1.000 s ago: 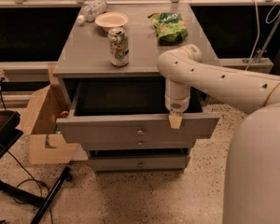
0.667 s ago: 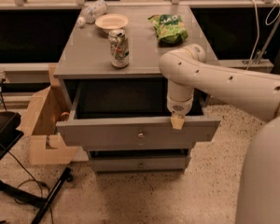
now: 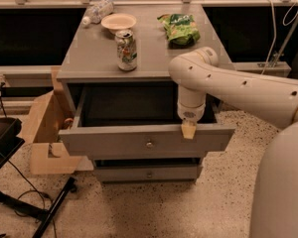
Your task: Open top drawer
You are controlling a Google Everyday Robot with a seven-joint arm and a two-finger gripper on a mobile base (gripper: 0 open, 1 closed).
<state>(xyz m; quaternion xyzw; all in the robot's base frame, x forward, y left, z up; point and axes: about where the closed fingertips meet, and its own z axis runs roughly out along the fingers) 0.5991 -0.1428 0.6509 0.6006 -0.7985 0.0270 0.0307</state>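
The top drawer (image 3: 114, 142) is a wide grey drawer with a small round metal knob (image 3: 149, 144) at its centre. It stands pulled out from the grey cabinet, and its dark inside shows. My gripper (image 3: 188, 129) hangs from the white arm at the drawer front's top edge, right of the knob. Its tan tip rests on or just over that edge. A narrower grey drawer (image 3: 148, 173) sits slightly open below.
On the cabinet top (image 3: 94, 58) stand a soda can (image 3: 126, 49), a white bowl (image 3: 118, 21), a plastic bottle (image 3: 98, 10) and a green chip bag (image 3: 179, 29). A cardboard box (image 3: 45, 128) stands at the left. A black stand and cables (image 3: 20, 202) lie on the speckled floor.
The gripper stays at the drawer front's top edge. The drawer looks about as far out as before. The view has not shifted.
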